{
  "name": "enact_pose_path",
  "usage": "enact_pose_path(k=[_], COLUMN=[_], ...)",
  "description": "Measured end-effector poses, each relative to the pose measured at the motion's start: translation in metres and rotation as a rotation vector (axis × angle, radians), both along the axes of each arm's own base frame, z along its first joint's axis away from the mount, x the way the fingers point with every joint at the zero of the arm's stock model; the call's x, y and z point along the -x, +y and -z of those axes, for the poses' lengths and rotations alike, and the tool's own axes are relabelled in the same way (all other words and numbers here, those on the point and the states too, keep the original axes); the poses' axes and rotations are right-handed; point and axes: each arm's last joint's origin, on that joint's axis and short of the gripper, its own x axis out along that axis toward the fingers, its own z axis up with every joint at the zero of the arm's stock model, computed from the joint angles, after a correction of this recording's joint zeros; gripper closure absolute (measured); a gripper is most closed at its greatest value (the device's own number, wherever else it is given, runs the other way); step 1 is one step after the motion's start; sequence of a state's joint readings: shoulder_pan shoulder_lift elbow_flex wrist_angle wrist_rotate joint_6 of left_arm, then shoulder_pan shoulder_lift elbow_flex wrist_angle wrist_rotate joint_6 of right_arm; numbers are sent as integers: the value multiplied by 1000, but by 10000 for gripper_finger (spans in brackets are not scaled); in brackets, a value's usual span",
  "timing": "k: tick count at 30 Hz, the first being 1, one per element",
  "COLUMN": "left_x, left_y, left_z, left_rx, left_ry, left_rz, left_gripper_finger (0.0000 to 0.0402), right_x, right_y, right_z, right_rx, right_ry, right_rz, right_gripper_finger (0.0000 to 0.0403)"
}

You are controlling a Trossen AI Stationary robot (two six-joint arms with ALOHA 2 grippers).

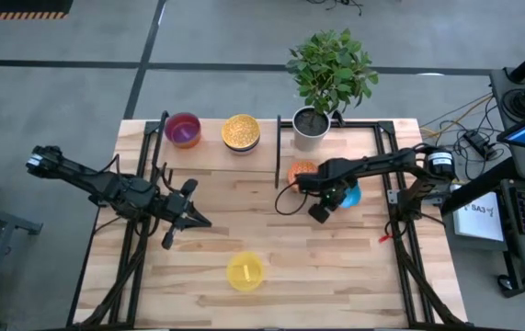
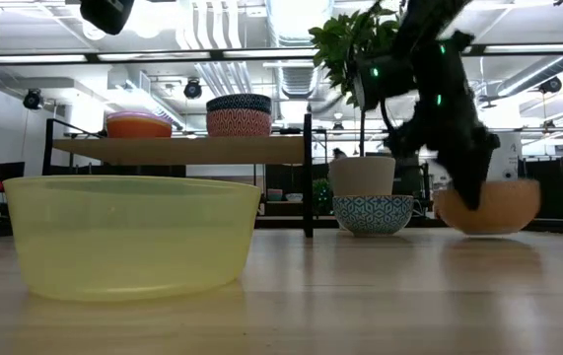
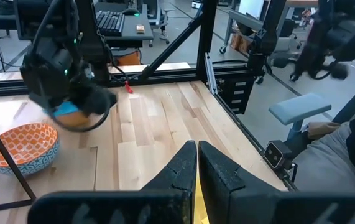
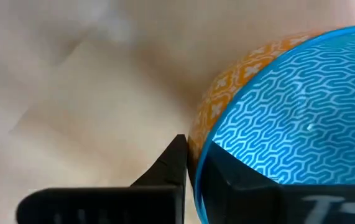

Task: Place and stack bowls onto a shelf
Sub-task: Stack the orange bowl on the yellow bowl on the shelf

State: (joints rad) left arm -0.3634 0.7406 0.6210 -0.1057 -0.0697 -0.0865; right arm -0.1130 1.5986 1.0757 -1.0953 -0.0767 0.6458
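Note:
My right gripper (image 1: 325,208) is shut on a bowl (image 1: 348,195) with a blue wave pattern inside and an orange patterned outside, right of the table's centre. Beside it stands a bowl (image 1: 302,172) with an orange inside and a blue-patterned outside (image 2: 373,214), its base on the table. A clear yellow bowl (image 1: 245,271) sits near the front edge. The shelf (image 1: 216,156) at the far left carries a purple bowl (image 1: 183,129) and a speckled yellow bowl (image 1: 241,131). My left gripper (image 1: 202,221) is shut, hovering left of centre and touching nothing. My right gripper grips the blue-and-orange bowl's rim (image 4: 205,146), one finger (image 4: 171,168) on the orange outer wall and the other (image 4: 239,180) inside. The fingers come from above, pointing down (image 2: 468,187). The bowl (image 2: 488,205) looks slightly tilted and just clear of the table.
A white pot (image 1: 310,124) with a green plant stands at the far edge right of the shelf. Black frame rails (image 1: 400,211) run along the table's left and right sides. A person (image 3: 345,149) sits beyond the front edge. Bare tabletop lies around the yellow bowl.

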Motion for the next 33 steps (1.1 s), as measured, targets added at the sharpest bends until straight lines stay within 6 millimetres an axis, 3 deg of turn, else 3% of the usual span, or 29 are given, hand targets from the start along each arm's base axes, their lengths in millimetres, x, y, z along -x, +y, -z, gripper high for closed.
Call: enact_pose_path(k=[4,7,12,17,20,28,33], left_x=[0,-1,-1,1,2,11,15], left_y=[0,2,5,9,10,13,13], left_z=[0,-1,-2,-6,-11,-22,-22], left_rx=[-19,-37,-69,-78,-58,31,36], left_ry=[-7,-20,-37,-75,-119,-189,-193], left_rz=[-2,-49,-168,-276,-300,-309,-302], left_gripper_finger=[401,401,402,402,402,402,402], right_x=[-11,-27,-60,-88,-99,-137,-154], right_y=[15,29,49,58,56,28,7], right_z=[-34,-66,-121,-175,-199,-218,-218], right_rx=[-244,-387,-404,-172,38,529,681], right_ry=[-40,-184,-521,-903,-1027,-957,-817], right_rz=[-61,-166,-360,-618,-740,-859,-895], right_gripper_finger=[388,388,389,390,390,390,390])
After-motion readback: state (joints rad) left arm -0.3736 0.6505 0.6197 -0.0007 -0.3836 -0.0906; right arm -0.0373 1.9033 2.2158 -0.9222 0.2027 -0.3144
